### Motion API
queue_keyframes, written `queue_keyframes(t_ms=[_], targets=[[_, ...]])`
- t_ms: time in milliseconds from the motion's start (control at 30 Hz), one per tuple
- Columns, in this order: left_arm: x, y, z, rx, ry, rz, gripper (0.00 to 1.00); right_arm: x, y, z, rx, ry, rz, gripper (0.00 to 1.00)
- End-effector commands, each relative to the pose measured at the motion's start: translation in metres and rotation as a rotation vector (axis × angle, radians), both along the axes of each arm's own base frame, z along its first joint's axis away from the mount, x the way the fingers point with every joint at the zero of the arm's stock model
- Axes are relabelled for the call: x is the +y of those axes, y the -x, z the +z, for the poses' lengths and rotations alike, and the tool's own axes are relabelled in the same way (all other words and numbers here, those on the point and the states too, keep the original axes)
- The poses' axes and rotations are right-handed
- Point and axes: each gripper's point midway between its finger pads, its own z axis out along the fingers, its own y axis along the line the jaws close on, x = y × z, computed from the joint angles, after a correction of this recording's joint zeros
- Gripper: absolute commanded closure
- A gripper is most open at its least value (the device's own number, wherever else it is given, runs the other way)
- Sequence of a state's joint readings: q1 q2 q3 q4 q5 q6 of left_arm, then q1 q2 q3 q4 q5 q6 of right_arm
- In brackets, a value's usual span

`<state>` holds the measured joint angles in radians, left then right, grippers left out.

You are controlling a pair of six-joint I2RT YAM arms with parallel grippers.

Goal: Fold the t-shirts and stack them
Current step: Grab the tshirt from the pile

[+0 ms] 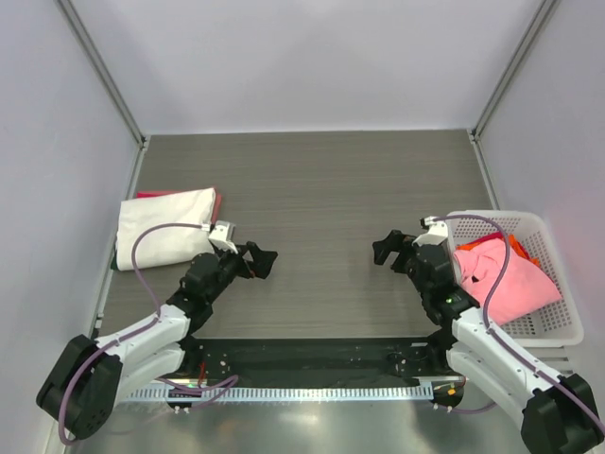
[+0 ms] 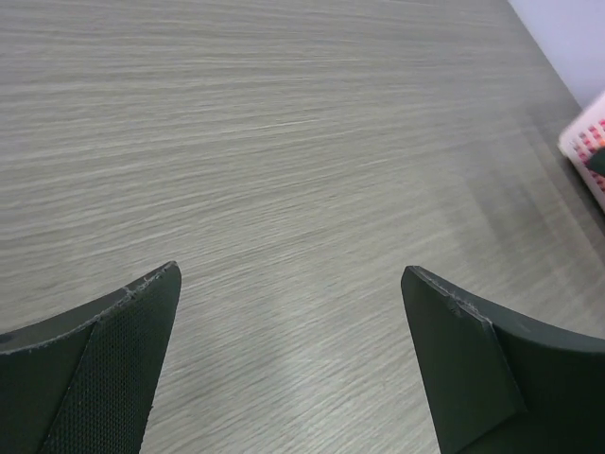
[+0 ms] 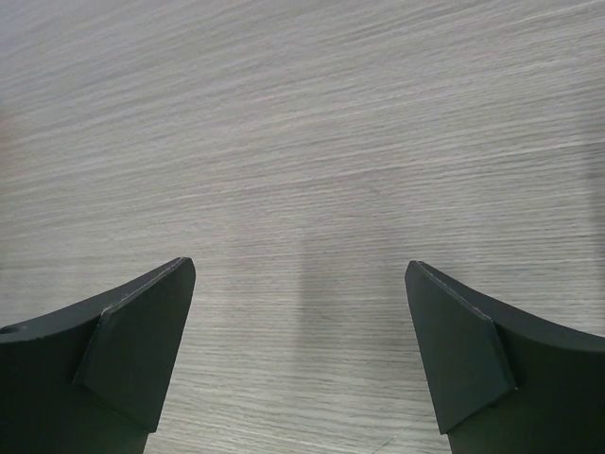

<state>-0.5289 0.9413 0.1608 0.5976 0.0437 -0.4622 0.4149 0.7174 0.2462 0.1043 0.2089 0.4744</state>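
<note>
A folded cream-white t-shirt lies at the table's left on top of a folded red one, whose edge shows. A crumpled light pink t-shirt fills the white mesh basket at the right, with a bright orange one under it. My left gripper is open and empty over bare table, just right of the stack. My right gripper is open and empty, left of the basket. Both wrist views show only wood-grain table between the open fingers.
The basket's corner shows at the right edge of the left wrist view. Grey walls with metal posts enclose the table at the back and sides. A black strip and metal rail run along the near edge.
</note>
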Motion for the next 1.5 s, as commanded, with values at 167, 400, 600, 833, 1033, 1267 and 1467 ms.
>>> queue_keyframes(t_ms=[167,400,600,833,1033,1267,1467], targets=[[0.042,-0.020,-0.007,0.125,0.018,0.320,0.00,-0.013,-0.005,0.022,-0.065,-0.031,-0.089,0.00],[0.025,-0.017,-0.005,0.144,0.018,0.229,0.00,-0.038,0.001,0.063,-0.104,-0.141,-0.272,0.00],[0.025,-0.015,0.002,0.127,0.033,0.219,0.00,-0.084,0.025,0.112,-0.105,-0.156,-0.512,0.07],[0.024,-0.011,0.007,0.140,0.024,0.207,0.01,-0.143,0.045,0.120,0.142,0.167,-0.870,0.14],[0.028,-0.010,0.008,0.137,0.023,0.221,0.00,-0.151,0.041,0.120,0.171,0.157,-0.893,0.15],[0.027,-0.009,0.008,0.138,0.026,0.214,0.00,-0.196,0.034,0.088,0.330,0.136,-0.985,0.04],[0.025,-0.009,0.008,0.140,0.029,0.205,0.01,-0.251,0.056,0.047,0.426,-0.025,-1.179,0.03]])
